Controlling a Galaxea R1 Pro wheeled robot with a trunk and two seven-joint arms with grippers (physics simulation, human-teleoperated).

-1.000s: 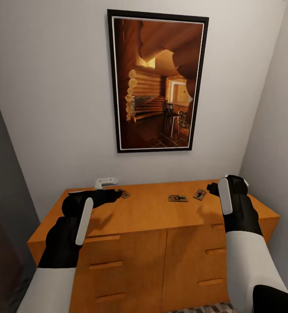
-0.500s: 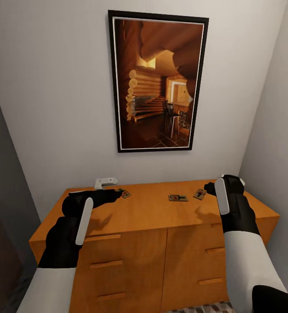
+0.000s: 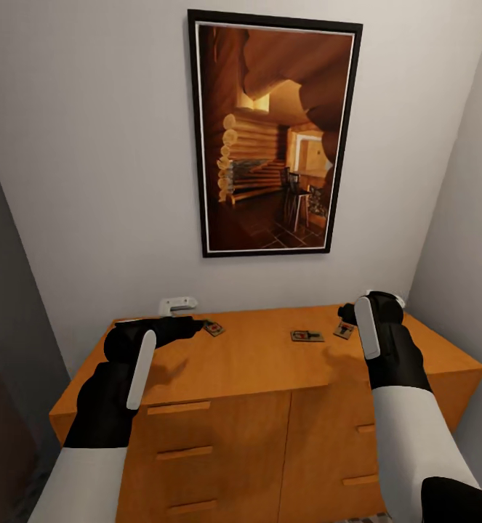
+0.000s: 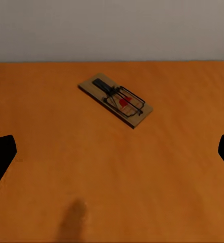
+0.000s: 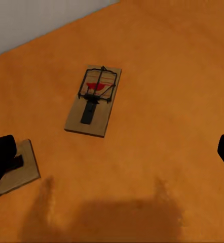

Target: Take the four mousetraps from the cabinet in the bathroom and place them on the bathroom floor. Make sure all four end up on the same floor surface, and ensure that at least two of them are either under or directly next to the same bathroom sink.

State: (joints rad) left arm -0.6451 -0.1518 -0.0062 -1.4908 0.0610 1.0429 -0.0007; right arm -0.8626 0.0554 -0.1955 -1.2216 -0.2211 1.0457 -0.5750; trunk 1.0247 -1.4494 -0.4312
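Three mousetraps lie on the smooth top of the orange-brown cabinet point(image 3: 255, 363). One mousetrap point(image 3: 213, 328) sits just in front of my left gripper point(image 3: 194, 324), and the left wrist view shows that trap point(image 4: 116, 99) ahead of the open gripper point(image 4: 112, 157), untouched. A second mousetrap point(image 3: 307, 335) and a third point(image 3: 344, 330) lie near my right gripper point(image 3: 347, 314). In the right wrist view, one trap point(image 5: 94, 100) lies ahead of the open gripper point(image 5: 112, 154), and another trap point(image 5: 18, 169) is partly hidden behind one fingertip point(image 5: 0, 157). Both grippers hover above the wood, holding nothing.
A small white-grey part of my left arm shows at the back left of the cabinet top against the wall. A framed picture point(image 3: 273, 134) hangs above. Walls close in on both sides, leaving a narrow alcove. Drawer fronts with bar handles point(image 3: 182, 452) face me.
The head camera has moved slightly closer to the cabinet, so the whole view shifted. My right gripper has edged left towards the two traps. The left arm looks unchanged.
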